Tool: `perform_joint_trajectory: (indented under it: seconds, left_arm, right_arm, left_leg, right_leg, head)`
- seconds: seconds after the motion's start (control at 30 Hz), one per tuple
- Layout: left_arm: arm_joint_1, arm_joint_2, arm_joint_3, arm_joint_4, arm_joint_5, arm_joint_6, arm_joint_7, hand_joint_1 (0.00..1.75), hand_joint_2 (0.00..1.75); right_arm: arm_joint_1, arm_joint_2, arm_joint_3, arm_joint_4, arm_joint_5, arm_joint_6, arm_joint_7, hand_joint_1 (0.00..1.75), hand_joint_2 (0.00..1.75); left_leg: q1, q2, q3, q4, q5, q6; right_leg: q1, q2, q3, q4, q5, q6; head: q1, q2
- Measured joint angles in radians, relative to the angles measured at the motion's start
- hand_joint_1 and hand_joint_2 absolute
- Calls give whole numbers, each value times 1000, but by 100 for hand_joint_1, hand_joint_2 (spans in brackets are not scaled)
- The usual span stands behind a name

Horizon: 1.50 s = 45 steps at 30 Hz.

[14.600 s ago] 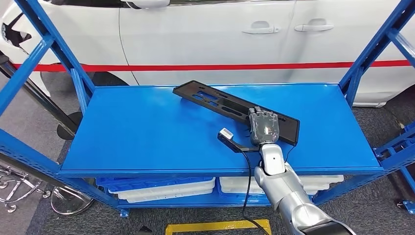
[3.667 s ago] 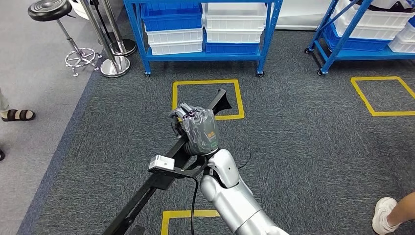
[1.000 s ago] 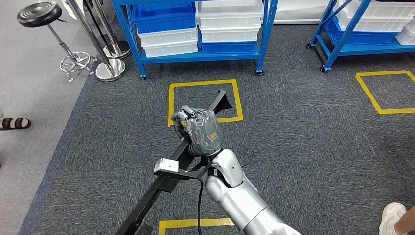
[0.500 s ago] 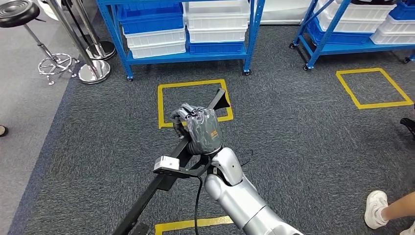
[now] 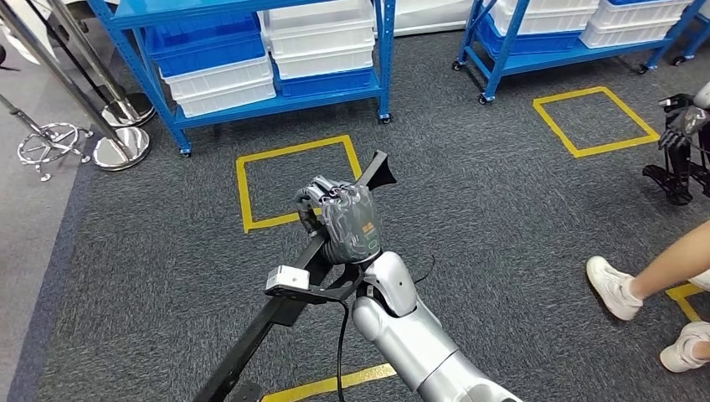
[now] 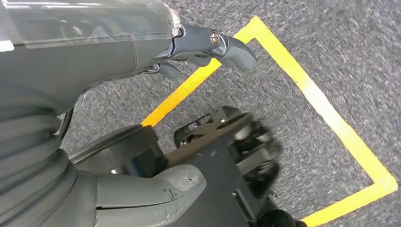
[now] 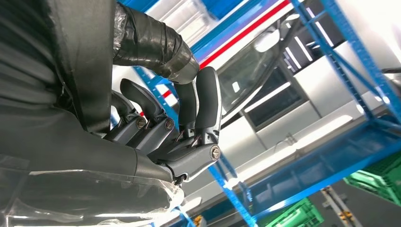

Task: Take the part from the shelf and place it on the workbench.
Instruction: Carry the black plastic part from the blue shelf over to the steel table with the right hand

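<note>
Right robot hand (image 5: 346, 220) is curled tight round the part (image 5: 295, 288) — a long black bar held above the grey carpet (image 5: 502, 218), one end over a yellow floor square (image 5: 294, 180). In the right wrist view its fingers (image 7: 208, 101) bend inward, w/ blue racking behind. Left robot hand (image 6: 142, 56) shows in the left wrist view, thumb and fingers apart, holding nothing, over a yellow floor line (image 6: 326, 113) — a person's legs at the head view's right.

Dark grey carpet floor (image 5: 502, 209) marked with yellow tape squares (image 5: 295, 180). Beyond the squares stand blue shelving racks (image 5: 381, 59) holding white and blue bins (image 5: 318, 38); chrome stanchion bases (image 5: 121, 146) rest left of the racks.
</note>
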Motion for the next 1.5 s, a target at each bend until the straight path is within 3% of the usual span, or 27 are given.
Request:
perform_joint_trajectory:
  seconds: [0.03, 0.1, 0.17, 0.23, 0.3, 0.37, 0.43, 0.5, 0.53, 0.57, 0.63, 0.7, 0.73, 0.8, 0.87, 0.93, 0.97, 1.03, 1.07, 1.1, 1.17, 1.23, 1.3, 1.33, 1.4, 1.47, 1.5]
  left_arm:
    - [0, 0, 0, 0, 0, 0, 0, 0, 175]
    - [0, 0, 0, 0, 0, 0, 0, 0, 175]
    - [-1, 2, 0, 0, 0, 0, 0, 0, 175]
    - [-1, 3, 0, 0, 1, -1, 0, 0, 175]
    - [-3, 2, 0, 0, 1, -3, 0, 0, 175]
    - [-4, 1, 0, 0, 1, -6, -1, 0, 175]
    - [-3, 1, 0, 0, 1, -7, -2, 0, 175]
    - [-2, 2, 0, 0, 1, -8, -2, 0, 175]
    - [-2, 2, 0, 0, 1, -8, -2, 0, 175]
    - [-2, 2, 0, 0, 1, -9, -2, 0, 175]
    - [-3, 2, 0, 0, 0, -10, -2, 0, 175]
    - [-4, 2, 0, 0, 0, -10, -2, 0, 175]
    - [-4, 2, 0, 0, -1, -10, -2, 0, 175]
    - [-6, 2, 0, 0, -1, -10, -2, 0, 175]
    - [-7, 2, 0, 0, -1, -10, -2, 0, 175]
    - [-5, 2, 0, 0, -1, -10, -2, 0, 175]
    - [-4, 2, 0, 0, -1, -10, -2, 0, 175]
    - [-1, 3, 0, 0, -1, -10, -2, 0, 175]
    - [-1, 3, 0, 0, -1, -10, -2, 0, 175]
    - [-1, 3, 0, 0, -1, -10, -2, 0, 175]
    - [-1, 4, 0, 0, -1, -10, -2, 0, 175]
    - [-2, 5, 0, 0, -1, -11, -3, 0, 175]
    - [-4, 5, 0, 0, -2, -12, -3, 0, 175]
    - [-4, 4, 0, 0, -3, -13, -3, 0, 175]
    - [-4, 3, 0, 0, -5, -14, -3, 0, 175]
    - [-2, 3, 0, 0, -9, -14, -2, 0, 175]
    - [0, 4, -1, 0, -12, -14, 0, 0, 175]
  right_arm:
    - [1, 0, 0, 0, 0, 0, 0, 175, 175]
    - [1, 0, 0, 0, 0, 0, 0, 175, 175]
    - [-1, 0, 0, 0, 0, 0, 0, 175, 175]
    - [-1, 0, 1, -2, 1, 0, 0, 175, 175]
    - [0, -2, 1, -5, 3, 0, 1, 175, 175]
    - [-2, -4, 1, -11, 5, 0, 2, 175, 175]
    - [-4, -6, 1, -15, 7, 0, 2, 175, 175]
    - [-1, -9, 1, -16, 10, 0, 3, 175, 175]
    - [0, -12, 1, -16, 12, 0, 4, 175, 175]
    - [2, -13, 1, -16, 14, 0, 4, 175, 175]
    - [2, -15, 1, -21, 18, 0, 5, 175, 175]
    - [2, -15, 1, -28, 19, 0, 4, 175, 175]
    - [2, -15, 1, -31, 20, 0, 4, 175, 175]
    - [3, -17, 1, -33, 20, 0, 4, 175, 175]
    - [3, -18, 1, -37, 21, 0, 4, 175, 175]
    - [4, -16, 1, -39, 22, 0, 4, 175, 175]
    - [6, -16, 1, -39, 23, 0, 4, 175, 175]
    - [9, -16, 1, -39, 23, 0, 4, 175, 175]
    - [10, -16, 1, -39, 23, 0, 4, 175, 175]
    - [11, -16, 1, -39, 24, 0, 4, 175, 175]
    - [10, -16, 1, -41, 25, 0, 4, 175, 175]
    - [10, -16, 1, -43, 25, 0, 4, 175, 175]
    - [11, -18, 1, -46, 25, 0, 4, 175, 175]
    - [12, -20, 1, -48, 25, 0, 4, 175, 175]
    - [12, -24, 1, -55, 25, 0, 5, 175, 175]
    - [15, -26, 1, -64, 25, 0, 6, 175, 175]
    - [19, -28, 1, -69, 26, 0, 7, 175, 175]
  left_leg:
    - [0, -2, 1, -5, 16, 1]
    - [1, -18, 53, -117, 86, 7]
    - [4, -62, 108, -234, 127, 15]
    - [3, -84, 123, -268, 127, 21]
    - [3, -65, 127, -280, 133, 31]
    - [6, -39, 134, -294, 140, 47]
    - [4, -13, 137, -298, 141, 58]
    - [0, 14, 137, -298, 139, 61]
    - [-1, 27, 137, -297, 138, 61]
    - [-2, 38, 138, -296, 136, 60]
    - [-5, 59, 141, -291, 130, 55]
    - [-11, 76, 142, -285, 122, 46]
    - [-13, 85, 143, -284, 120, 41]
    - [-13, 99, 146, -284, 115, 31]
    - [-8, 69, 136, -250, 85, 20]
    - [-3, 19, 91, -141, 22, 12]
    - [-3, 6, 60, -74, -6, 9]
    - [-2, -1, 23, -1, -17, 6]
    - [-1, -3, 28, -20, 7, 6]
    - [1, -9, 51, -75, 46, 7]
    - [6, -49, 108, -209, 106, 11]
    - [7, -77, 134, -268, 118, 16]
    - [6, -64, 135, -276, 120, 25]
    - [7, -53, 137, -281, 124, 32]
    - [9, -29, 141, -292, 131, 49]
    - [4, -2, 142, -293, 131, 58]
    - [2, 11, 142, -293, 130, 60]
  right_leg:
    - [0, 12, 0, 1, 0, 0]
    - [0, 36, 3, 3, -1, 1]
    - [-1, 57, -1, 4, 1, 8]
    - [-6, 76, -9, 2, 7, 22]
    - [-7, 85, -14, 0, 11, 37]
    - [-2, 47, -32, 37, -15, 45]
    - [0, -3, -86, 148, -74, 48]
    - [-3, -19, -138, 252, -109, 50]
    - [-4, -23, -141, 259, -102, 50]
    - [-4, -28, -125, 229, -78, 49]
    - [2, -62, -52, 98, -19, 41]
    - [11, -92, -4, 7, 4, 31]
    - [15, -95, -1, -4, 1, 28]
    - [13, -72, -2, -9, 5, 21]
    - [6, -52, 0, -16, 11, 11]
    - [2, -32, 1, -19, 15, 4]
    - [2, -20, 1, -18, 15, 3]
    - [2, 4, 1, -16, 15, 3]
    - [1, 17, 1, -14, 15, 3]
    - [1, 31, 1, -12, 14, 4]
    - [0, 57, -1, -7, 13, 11]
    - [-1, 77, -10, -5, 17, 24]
    - [-3, 95, -17, -8, 23, 38]
    - [-3, 90, -20, -4, 20, 44]
    - [1, 45, -48, 54, -17, 51]
    - [2, -7, -109, 181, -81, 53]
    - [1, -16, -136, 238, -101, 55]
  head:
    - [0, 0]
    - [0, 0]
    - [0, 0]
    - [0, 0]
    - [0, 0]
    - [1, 0]
    - [2, 0]
    - [2, 0]
    - [2, 0]
    - [2, 0]
    - [2, 0]
    - [1, 0]
    - [1, 0]
    - [1, 0]
    - [1, 0]
    - [1, 0]
    - [1, 0]
    - [1, 0]
    - [1, 0]
    - [1, 0]
    - [1, 0]
    - [1, 0]
    - [1, 0]
    - [1, 0]
    - [3, 0]
    - [4, 0]
    - [4, 0]
